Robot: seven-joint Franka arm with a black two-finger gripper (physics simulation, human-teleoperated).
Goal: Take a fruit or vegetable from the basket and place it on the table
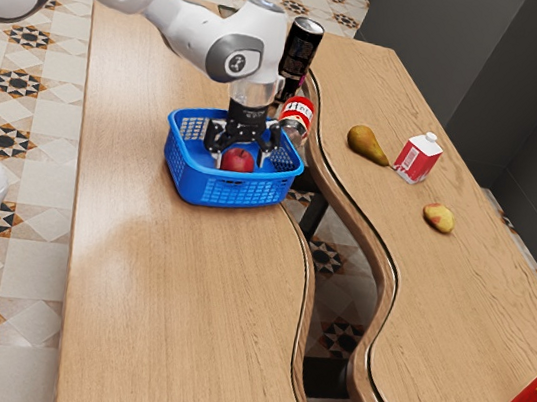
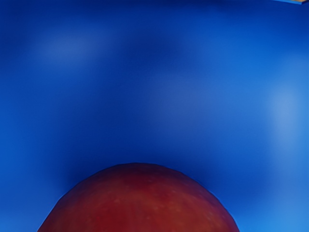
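Pale wooden tabletop (image 1: 153, 295) bears a blue basket (image 1: 234, 192) containing a red apple (image 1: 239, 160), the fingers (image 1: 219, 161) apparently released, astride it.

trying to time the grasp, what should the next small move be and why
I'd probably close the gripper gently now. Its fingers look open and stand on either side of the red apple, down inside the blue basket, and the wrist view shows the apple close under the camera, so closing seems likelier to help than more travel.
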